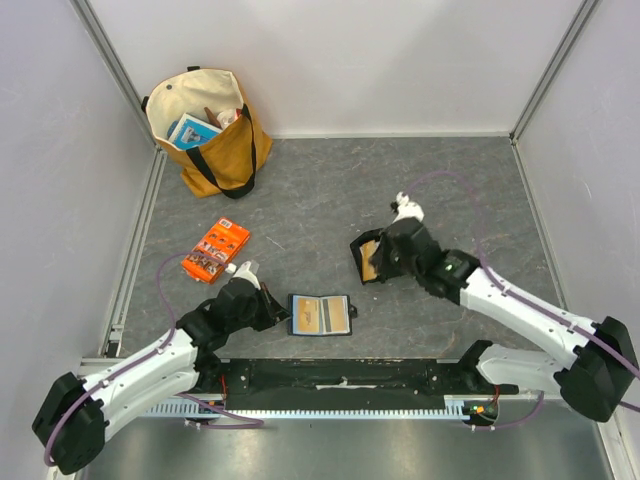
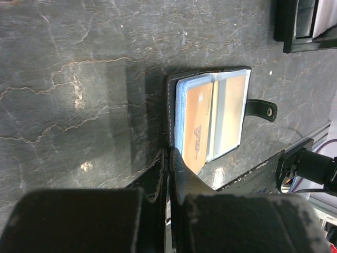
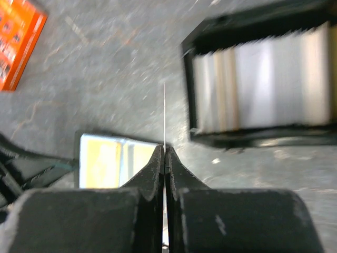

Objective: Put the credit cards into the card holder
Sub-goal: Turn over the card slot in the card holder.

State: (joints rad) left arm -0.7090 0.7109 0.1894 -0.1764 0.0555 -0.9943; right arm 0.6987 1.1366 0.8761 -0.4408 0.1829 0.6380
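Black rail (image 1: 340, 378) and both arm bases line the near edge of the table (image 1: 330, 190), which is a dark grey mat veined like marble. Pale walls (image 1: 350, 60) enclose it on three sides, with metal frame posts (image 1: 110, 62) in the back corners.

At far left, in the back corner, a tan tote bag (image 1: 205, 130) with black straps stands open. Nearer lies an orange packet (image 1: 215, 250), flat on the mat.

The left gripper (image 1: 272, 305) has its fingers pressed together with nothing visible between them, and its tips meet the left edge of the card holder (image 1: 320, 314).

The holder lies open and flat near the rail, between the two arms. It is black, with pale blue-edged slots. One slot shows a tan-orange card, and the snap tab (image 2: 261, 109) sticks out to one side.

Right of centre sits a black tray (image 1: 355, 245) holding a row of credit cards (image 3: 263, 79), blurred in the wrist view.

The right gripper (image 1: 375, 262) is at the tray, clamped on a thin credit card (image 3: 164, 116) seen edge-on as a pale line.
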